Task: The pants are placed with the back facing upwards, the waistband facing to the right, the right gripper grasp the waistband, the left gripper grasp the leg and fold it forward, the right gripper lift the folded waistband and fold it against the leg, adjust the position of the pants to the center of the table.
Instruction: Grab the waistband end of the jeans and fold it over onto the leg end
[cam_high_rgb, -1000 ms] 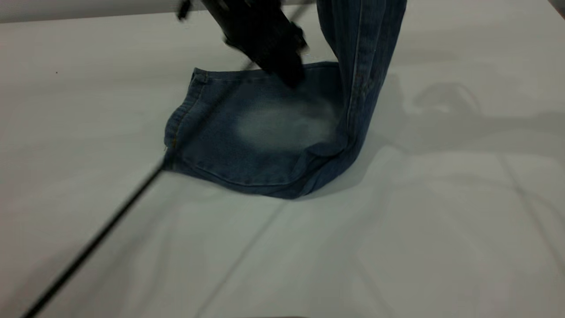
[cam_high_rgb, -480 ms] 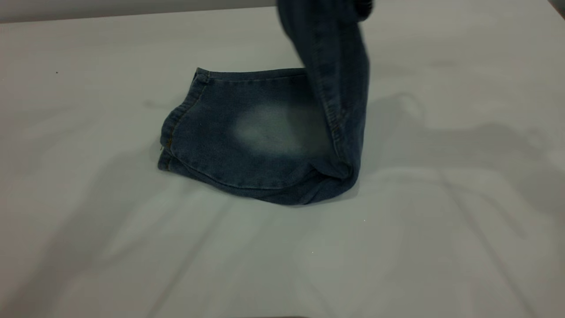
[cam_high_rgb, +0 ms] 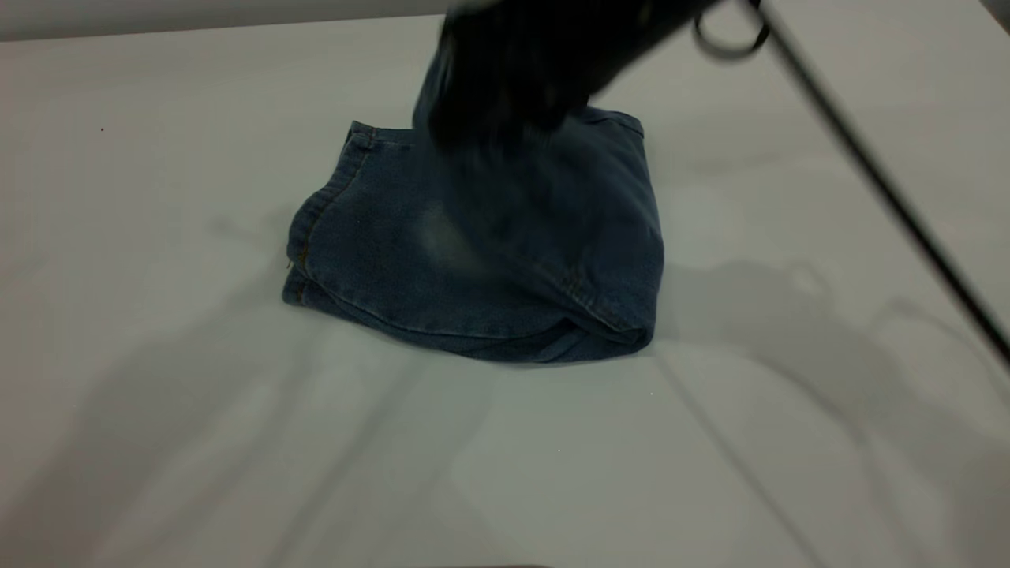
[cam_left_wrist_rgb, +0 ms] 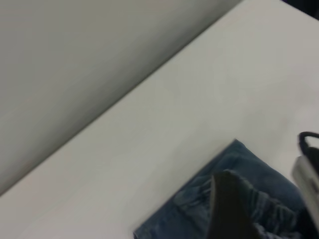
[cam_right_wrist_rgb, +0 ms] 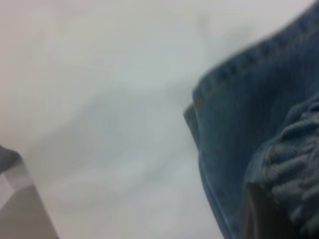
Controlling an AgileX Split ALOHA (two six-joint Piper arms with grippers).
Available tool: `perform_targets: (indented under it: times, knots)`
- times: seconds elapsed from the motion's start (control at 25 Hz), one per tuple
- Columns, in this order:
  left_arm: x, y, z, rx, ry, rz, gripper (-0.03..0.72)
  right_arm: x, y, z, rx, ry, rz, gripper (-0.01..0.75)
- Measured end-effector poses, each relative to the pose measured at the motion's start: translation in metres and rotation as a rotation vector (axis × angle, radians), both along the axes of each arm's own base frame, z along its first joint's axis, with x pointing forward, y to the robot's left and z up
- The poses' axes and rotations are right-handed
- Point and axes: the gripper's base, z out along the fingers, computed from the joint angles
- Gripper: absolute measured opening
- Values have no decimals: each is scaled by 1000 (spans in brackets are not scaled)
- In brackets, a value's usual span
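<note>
The blue denim pants (cam_high_rgb: 473,260) lie partly folded at the table's middle, the waistband end still held up. A hem edge faces left and a rounded fold faces right. My right gripper (cam_high_rgb: 497,118) is a blurred black mass low over the pants' far edge, shut on bunched denim of the waistband (cam_right_wrist_rgb: 294,164) that it has carried over the leg. In the right wrist view the pants (cam_right_wrist_rgb: 234,114) fill one side. My left gripper (cam_left_wrist_rgb: 234,219) is out of the exterior view. In its own wrist view it is a dark shape in front of the pants (cam_left_wrist_rgb: 249,164).
The pale table (cam_high_rgb: 237,442) surrounds the pants on all sides. The right arm's black cable (cam_high_rgb: 868,166) slants across the right side. The table's far edge meets a grey wall (cam_left_wrist_rgb: 99,74) in the left wrist view.
The left arm has pulled out of the exterior view. The right gripper has swung the raised waistband end leftward and down over the leg part, but still holds it up above the leg.
</note>
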Motion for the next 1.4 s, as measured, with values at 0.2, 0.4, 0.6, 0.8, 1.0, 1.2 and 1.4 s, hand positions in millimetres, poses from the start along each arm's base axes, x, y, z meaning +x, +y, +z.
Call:
perform_targets:
  times: [0.2, 0.4, 0.6, 0.8, 1.0, 1.2, 1.4]
  knots:
    - [-2, 0, -3, 15, 37, -13, 392, 3, 2, -32, -8, 71, -75, 145]
    - [-3, 0, -5, 19, 49, -15, 392, -3, 11, -33, 9, 85, -74, 428]
    - [-3, 0, -5, 19, 50, -16, 392, -16, 28, -33, 1, 72, -11, 645]
    - [-4, 0, -6, 24, 60, -19, 391, -24, 44, -29, 5, 53, 35, 634]
    - [-5, 0, -7, 30, 73, -24, 391, -28, 63, -19, 23, 38, 79, 598]
    - [-5, 0, -7, 32, 79, -27, 391, -19, 64, -13, -12, 102, -15, 594]
    - [-5, 0, -7, 33, 80, -27, 391, -7, 77, 14, -76, 166, 2, 592]
